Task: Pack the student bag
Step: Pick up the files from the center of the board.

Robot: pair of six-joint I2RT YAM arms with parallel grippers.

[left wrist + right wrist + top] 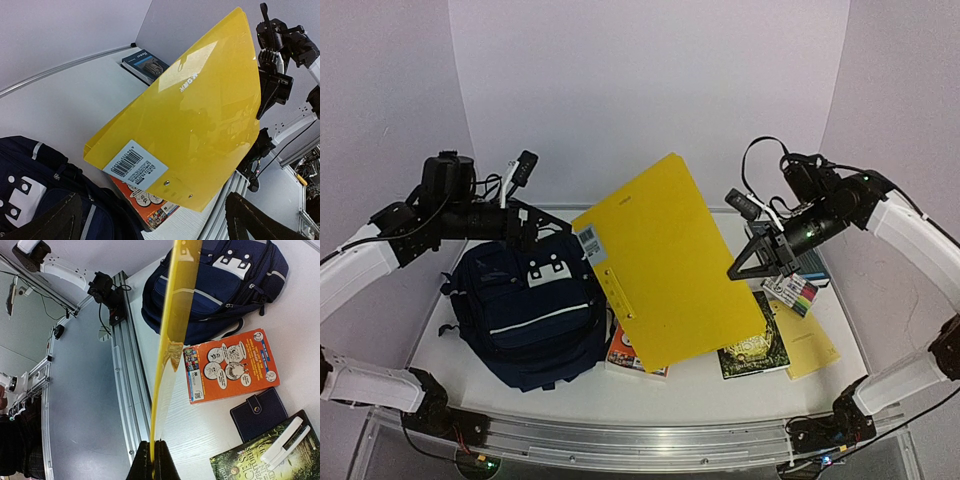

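Plainly navy, white-striped student bag point(510, 345)

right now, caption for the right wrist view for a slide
Right gripper pinches a yellow folder, seen edge-on, student bag and orange book beyond

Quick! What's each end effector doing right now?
Left end effector: open, empty.
Right end effector: shut on the folder.

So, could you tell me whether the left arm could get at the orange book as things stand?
Probably not cleanly. The yellow folder, pinched in the shut right end effector, hangs tilted over the orange book, and the backpack lies between it and the open left end effector.
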